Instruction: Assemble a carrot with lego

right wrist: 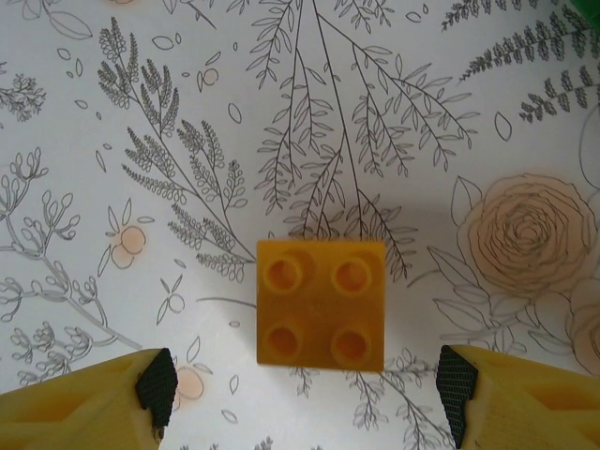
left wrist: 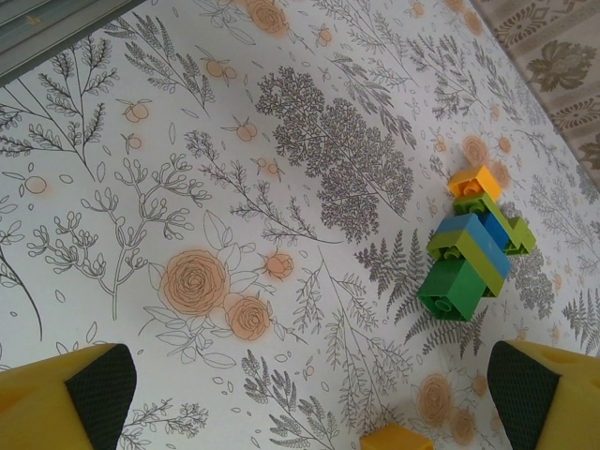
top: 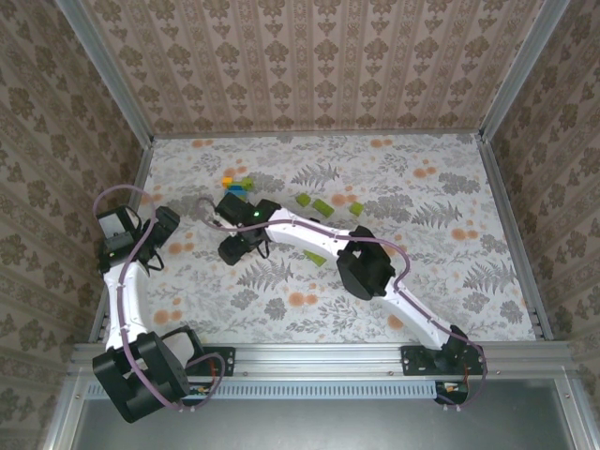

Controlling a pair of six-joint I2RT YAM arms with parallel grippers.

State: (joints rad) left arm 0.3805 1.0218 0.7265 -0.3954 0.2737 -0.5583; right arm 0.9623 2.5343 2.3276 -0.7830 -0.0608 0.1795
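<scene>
Left fingers (left wrist: 101, 394) spread wide, empty, hovering over bare tabletop (left wrist: 187, 141). Mixed build (left wrist: 472, 251) of yellow, green and blue lies ahead to their right; not part of this job. Right fingers (right wrist: 155, 386) released, straddling orange brick (right wrist: 321, 304): studs up, flat on tabletop, gap either side. Carrot not yet started; lime bricks (top: 322, 205) loose further right. Judgement: descend straight, keep brick centred and square, close on its side walls, not corners.

Floral tbl cover (top: 469, 262), wallpapered walls (top: 319, 66).
</scene>
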